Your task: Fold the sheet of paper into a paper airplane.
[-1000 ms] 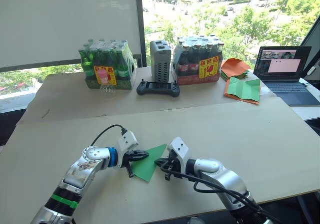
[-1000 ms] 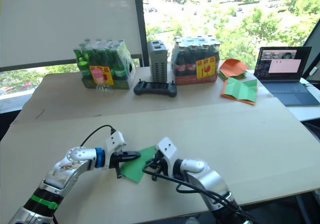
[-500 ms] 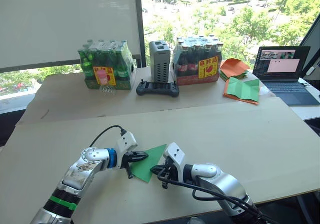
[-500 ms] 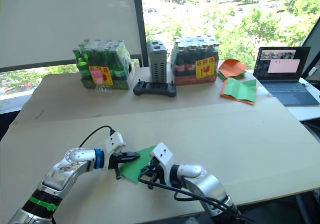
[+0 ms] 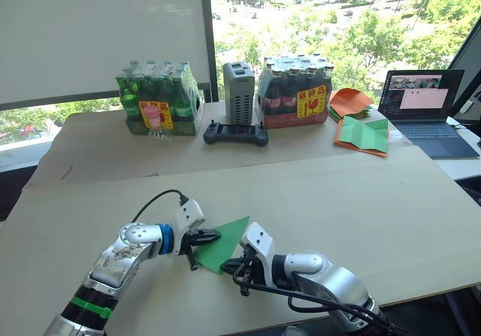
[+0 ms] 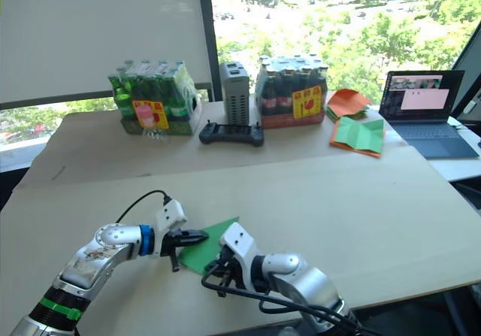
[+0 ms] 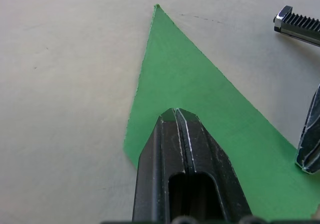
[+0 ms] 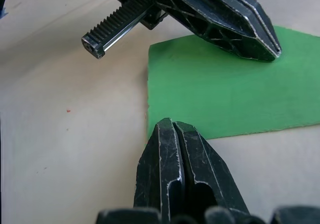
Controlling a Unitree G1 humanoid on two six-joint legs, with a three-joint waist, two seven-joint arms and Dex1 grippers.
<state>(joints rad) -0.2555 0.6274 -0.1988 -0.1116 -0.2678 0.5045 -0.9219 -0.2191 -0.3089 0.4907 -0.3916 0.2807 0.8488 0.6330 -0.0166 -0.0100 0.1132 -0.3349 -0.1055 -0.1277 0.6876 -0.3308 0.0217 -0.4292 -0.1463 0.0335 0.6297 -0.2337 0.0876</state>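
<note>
- Left gripper (image 5: 213, 236), fingers together, presses on the near-left corner of your sheet of paper (image 5: 225, 243), a flat triangle on the table (image 5: 361, 193), long axis running away to a far point.
- Right gripper (image 8: 171, 125) (also closed) sits at the near edge, tips over the paper.

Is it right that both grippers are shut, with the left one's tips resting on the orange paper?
Not quite. Both grippers are shut, but the left gripper rests its tips on the green paper, not orange, as the left wrist view shows. The right gripper sits at that paper's near edge. The orange paper lies far off by the laptop.
</note>
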